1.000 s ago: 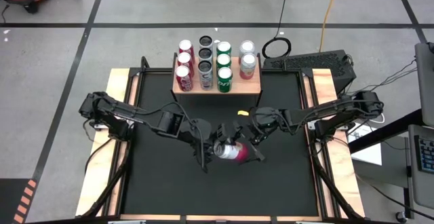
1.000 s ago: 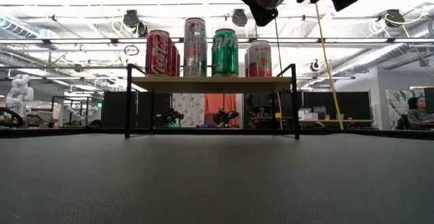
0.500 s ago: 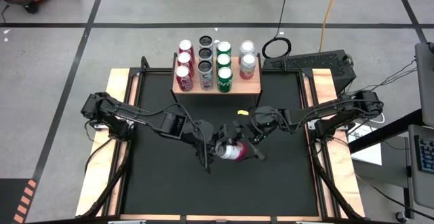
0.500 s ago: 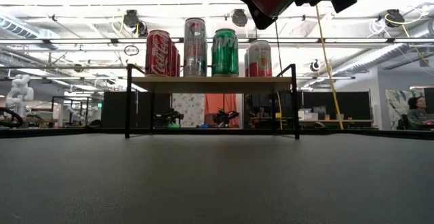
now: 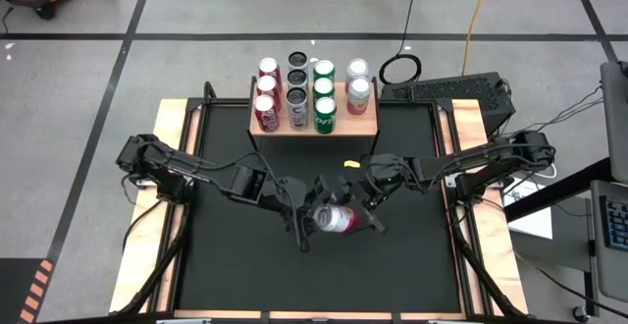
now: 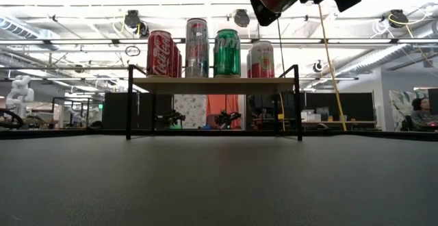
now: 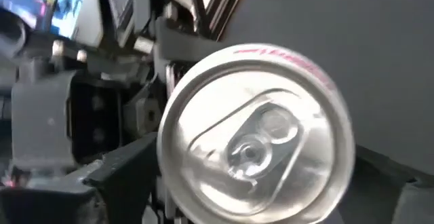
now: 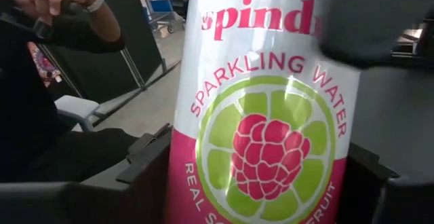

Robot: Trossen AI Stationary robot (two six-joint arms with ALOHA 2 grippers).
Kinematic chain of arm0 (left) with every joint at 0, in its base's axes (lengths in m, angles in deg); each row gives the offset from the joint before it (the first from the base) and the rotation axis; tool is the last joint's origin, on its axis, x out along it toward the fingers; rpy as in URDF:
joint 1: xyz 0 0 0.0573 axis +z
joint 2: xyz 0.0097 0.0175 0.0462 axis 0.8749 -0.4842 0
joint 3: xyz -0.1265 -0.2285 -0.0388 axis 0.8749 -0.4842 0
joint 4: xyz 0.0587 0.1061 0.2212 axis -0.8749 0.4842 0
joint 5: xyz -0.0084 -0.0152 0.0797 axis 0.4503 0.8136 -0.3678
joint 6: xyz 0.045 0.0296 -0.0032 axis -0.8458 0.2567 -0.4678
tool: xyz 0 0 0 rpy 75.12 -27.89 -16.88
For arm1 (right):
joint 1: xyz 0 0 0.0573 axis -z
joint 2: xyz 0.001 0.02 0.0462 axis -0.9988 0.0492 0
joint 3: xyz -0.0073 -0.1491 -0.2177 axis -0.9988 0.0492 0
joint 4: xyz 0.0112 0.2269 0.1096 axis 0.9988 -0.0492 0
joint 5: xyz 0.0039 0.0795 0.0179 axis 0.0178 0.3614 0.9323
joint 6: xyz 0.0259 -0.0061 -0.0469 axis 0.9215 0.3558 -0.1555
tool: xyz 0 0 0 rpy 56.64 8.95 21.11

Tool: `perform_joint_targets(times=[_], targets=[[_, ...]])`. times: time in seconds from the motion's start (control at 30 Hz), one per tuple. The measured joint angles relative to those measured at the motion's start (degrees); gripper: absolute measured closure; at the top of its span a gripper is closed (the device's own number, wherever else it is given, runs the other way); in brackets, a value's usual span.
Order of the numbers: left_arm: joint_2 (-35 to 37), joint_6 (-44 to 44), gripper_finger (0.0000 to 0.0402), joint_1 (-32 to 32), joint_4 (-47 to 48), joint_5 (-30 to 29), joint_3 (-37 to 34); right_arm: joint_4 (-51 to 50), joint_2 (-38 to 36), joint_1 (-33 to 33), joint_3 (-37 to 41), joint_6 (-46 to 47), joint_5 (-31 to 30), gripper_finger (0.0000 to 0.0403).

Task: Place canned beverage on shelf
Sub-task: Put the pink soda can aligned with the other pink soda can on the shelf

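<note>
My right gripper (image 5: 355, 211) pinches the raspberry sparkling water can (image 5: 336, 219) sideways, high over the table's middle, well short of the shelf (image 5: 365, 123). My left gripper (image 5: 306, 216) stands spread at its lid. It's rigid, slick aluminium, likely dentable; mid-wall grip suits.

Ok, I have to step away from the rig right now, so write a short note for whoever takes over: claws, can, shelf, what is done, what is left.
Right claw: shut on the raspberry sparkling water can, held on its side in the air over the middle of the mat.
Left claw: open, at the can's top end, not gripping.
Shelf: at the far edge of the mat, holding eleven upright cans in four columns; free space at the near end of the rightmost column.
Done: can lifted and in the right claw.
Left: turn it upright, carry it to the shelf, set it down, release.
</note>
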Motion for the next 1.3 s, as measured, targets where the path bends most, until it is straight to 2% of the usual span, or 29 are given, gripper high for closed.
perform_joint_targets(times=[0.13,0.47,0.63,0.8,0.93,1.1,1.3], targets=[[0.03,5.00,0.0007,-0.46,0.84,-4.90,0.00,-0.18,0.00,0.07,0.02,0.06,-0.47,0.0122],[1.49,23.31,0.0008,-3.57,3.39,-19.60,0.15,-2.39,-4.00,0.47,0.02,-0.26,-3.52,0.0123],[2.02,37.86,0.0008,-5.77,4.31,-31.57,0.15,-8.68,-7.96,0.08,0.00,-1.17,-7.74,0.0123],[2.10,52.47,0.0008,-7.75,5.10,-34.94,0.15,-14.74,-11.31,-1.20,0.00,-1.25,-11.82,0.0124],[2.10,66.72,0.0008,-8.62,5.03,-35.25,0.15,-18.76,-13.98,-2.91,0.00,-1.92,-17.51,0.0124],[1.54,82.05,0.0008,-8.86,4.80,-35.87,0.17,-24.20,-17.03,-5.46,0.00,-2.33,-28.14,0.0124],[-0.80,93.69,0.0008,-9.95,4.73,-42.71,0.15,-29.28,-18.39,-9.00,0.00,-0.64,-39.13,0.0124]])
